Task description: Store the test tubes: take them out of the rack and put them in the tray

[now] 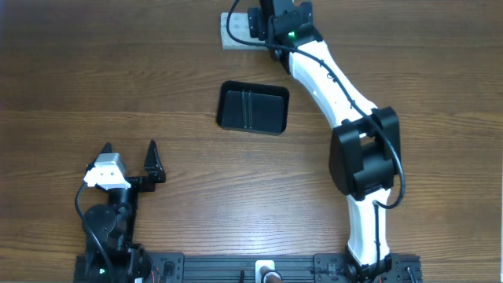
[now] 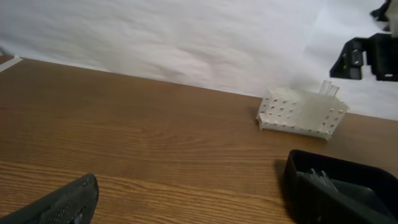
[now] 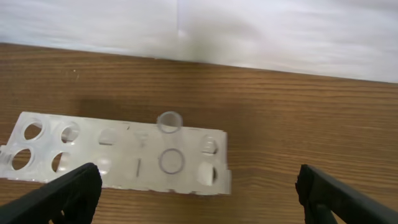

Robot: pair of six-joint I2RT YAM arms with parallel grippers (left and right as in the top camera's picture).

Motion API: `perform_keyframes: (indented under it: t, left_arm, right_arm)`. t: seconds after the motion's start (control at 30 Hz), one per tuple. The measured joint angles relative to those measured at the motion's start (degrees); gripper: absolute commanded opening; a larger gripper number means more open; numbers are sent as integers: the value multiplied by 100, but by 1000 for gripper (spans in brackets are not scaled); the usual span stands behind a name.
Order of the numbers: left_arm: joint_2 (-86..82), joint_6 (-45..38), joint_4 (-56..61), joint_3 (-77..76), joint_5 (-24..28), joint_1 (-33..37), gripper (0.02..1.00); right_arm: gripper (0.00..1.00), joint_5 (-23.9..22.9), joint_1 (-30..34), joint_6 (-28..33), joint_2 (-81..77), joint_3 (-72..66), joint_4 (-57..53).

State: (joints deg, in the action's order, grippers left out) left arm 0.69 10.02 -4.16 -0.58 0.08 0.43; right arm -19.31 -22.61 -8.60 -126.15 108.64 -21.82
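Surface: a brown wooden table (image 1: pixel 94 71), with a white backdrop (image 2: pixel 155 31) along its far side.
Right jaws: spread wide with nothing between them. The right gripper (image 3: pixel 198 180) hangs above the tube-bearing end of the rack, and one dark finger (image 3: pixel 68 196) shows on each side of it.
Left jaws: also apart and empty. The left gripper (image 1: pixel 129 149) is raised above the table near its own base, well apart from the rack and the tray.
Rack: a pale, perforated test-tube rack (image 3: pixel 118 155) stands at the table's far edge, partly under the right gripper in the top view.
Tubes in rack: two clear test tubes (image 3: pixel 169 121) stand upright in neighbouring holes at one end. The other holes look vacant.
Tray: a black tray (image 1: pixel 236 118) lies on the table nearer the arm bases than the rack, close to it but not touching.
Tubes in tray: clear tubes (image 1: pixel 247 106) lie side by side on its floor. How many cannot be told.
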Motion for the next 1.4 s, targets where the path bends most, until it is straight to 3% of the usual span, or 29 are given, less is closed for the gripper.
perform_keyframes:
  t: [1.07, 1.23, 1.4]
  left_arm:
    - [0, 0, 0, 0, -2, 0, 998]
    - [0, 0, 0, 0, 0, 0, 998]
    - [0, 0, 0, 0, 0, 0, 998]
  right_arm:
    - [936, 9, -85, -15, -636, 0, 579]
    - [866, 24, -90, 4, -636, 0, 610]
    - [711, 28, -92, 105, -636, 0, 636]
